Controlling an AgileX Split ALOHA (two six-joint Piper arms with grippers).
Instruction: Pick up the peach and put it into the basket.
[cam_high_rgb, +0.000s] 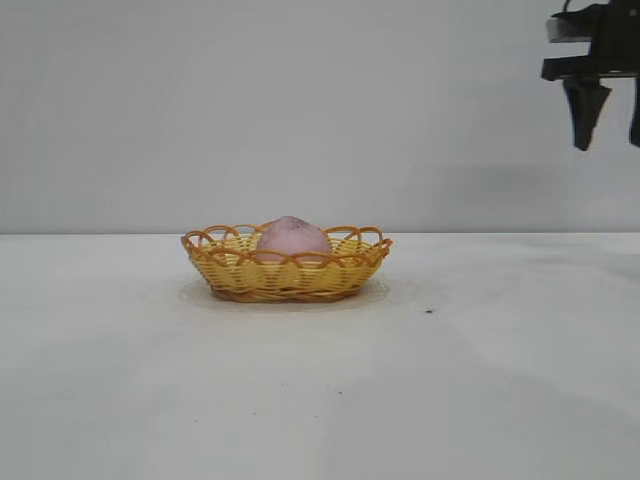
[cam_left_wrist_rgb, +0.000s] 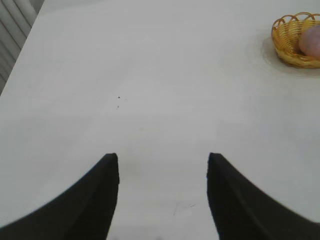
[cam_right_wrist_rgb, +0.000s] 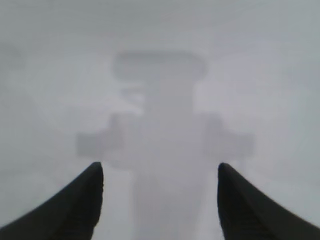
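Observation:
The pink peach (cam_high_rgb: 292, 238) rests inside the yellow-orange wicker basket (cam_high_rgb: 286, 277) in the middle of the white table. The left wrist view catches the basket (cam_left_wrist_rgb: 290, 42) and the peach (cam_left_wrist_rgb: 312, 42) far off at its edge. My right gripper (cam_high_rgb: 608, 125) hangs high at the upper right of the exterior view, well away from the basket, open and empty. In its own view the right gripper (cam_right_wrist_rgb: 160, 172) has bare table and its own shadow between the jaws. My left gripper (cam_left_wrist_rgb: 163, 162) is open over bare table, holding nothing; it is out of the exterior view.
A small dark speck (cam_high_rgb: 429, 311) lies on the table right of the basket. A grey slatted surface (cam_left_wrist_rgb: 12, 30) borders the table's edge in the left wrist view.

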